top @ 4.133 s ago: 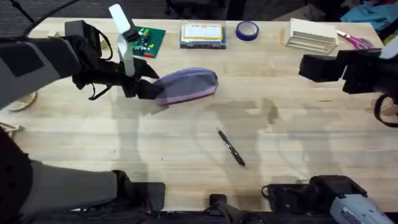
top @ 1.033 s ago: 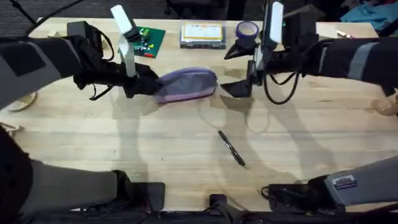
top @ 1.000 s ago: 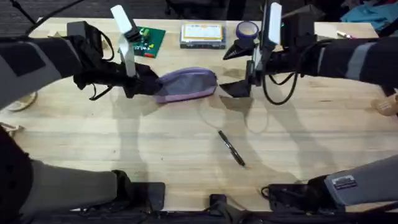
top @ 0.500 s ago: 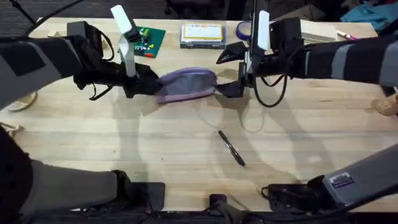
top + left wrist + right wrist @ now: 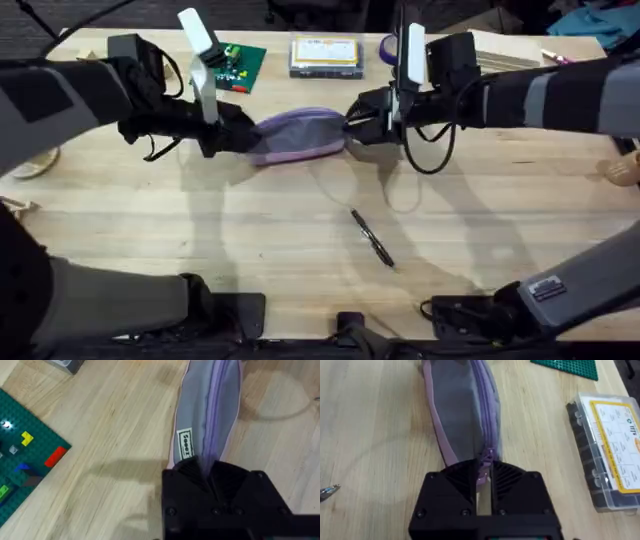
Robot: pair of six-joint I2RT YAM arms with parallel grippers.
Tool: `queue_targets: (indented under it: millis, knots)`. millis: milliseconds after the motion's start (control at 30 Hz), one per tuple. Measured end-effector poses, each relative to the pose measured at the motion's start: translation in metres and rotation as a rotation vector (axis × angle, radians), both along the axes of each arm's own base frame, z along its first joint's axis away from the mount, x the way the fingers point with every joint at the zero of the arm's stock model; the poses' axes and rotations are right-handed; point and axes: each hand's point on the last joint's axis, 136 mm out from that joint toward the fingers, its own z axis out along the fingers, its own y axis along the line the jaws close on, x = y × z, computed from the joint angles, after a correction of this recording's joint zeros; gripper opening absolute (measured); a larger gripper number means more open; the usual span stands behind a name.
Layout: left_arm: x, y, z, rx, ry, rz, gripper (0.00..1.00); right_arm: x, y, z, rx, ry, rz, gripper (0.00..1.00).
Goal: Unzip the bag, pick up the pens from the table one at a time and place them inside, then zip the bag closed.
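Pale joined planks are making up the desk, and the bag is lying on it toward the far side, its zip running along the top from end to end. Everything else is best placed against that bag: the pen is resting on bare wood well apart from it on the near side, and the clear plastic box with a yellow label and the green building plate are sitting beyond it.

Both arms are working the bag's two ends. The left claw is pinching the end with the small fabric tag, its fingers pressed onto the fabric there. The right claw is at the opposite end, its fingers drawn in close around the zip pull, which is sitting in the narrow gap between them; whether it is fully gripped is hard to say.

The zip is looking closed along its whole length, so the unzipping is not yet done. To do this step well, the right claw should be clamping squarely on the pull before moving, then drawing it straight along the zip line toward the tagged end. The left claw should be keeping the bag anchored and taut, so the soft fabric is not bunching or sliding with the pull.
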Motion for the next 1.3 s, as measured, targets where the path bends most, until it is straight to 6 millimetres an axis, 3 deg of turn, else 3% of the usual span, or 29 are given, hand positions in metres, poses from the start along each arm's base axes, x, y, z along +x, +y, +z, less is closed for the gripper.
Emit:
queue_targets:
  millis: [500,633,933,1300]
  knots:
    - [0.000,0.000,0.000,-0.002,0.001,-0.001,0.043,0.005,-0.010,0.002,0.014,0.007,-0.020,0.140]
    - [0.000,0.000,0.000,-0.002,0.000,0.000,0.043,0.004,-0.010,0.001,0.015,0.010,-0.020,0.044]
    - [0.000,0.000,0.000,-0.002,0.001,0.000,0.042,0.004,-0.011,0.002,0.016,0.008,-0.020,0.031]
    - [0.000,-0.001,0.001,-0.008,-0.001,-0.002,0.042,0.006,-0.013,0.030,0.016,-0.062,-0.032,0.031]
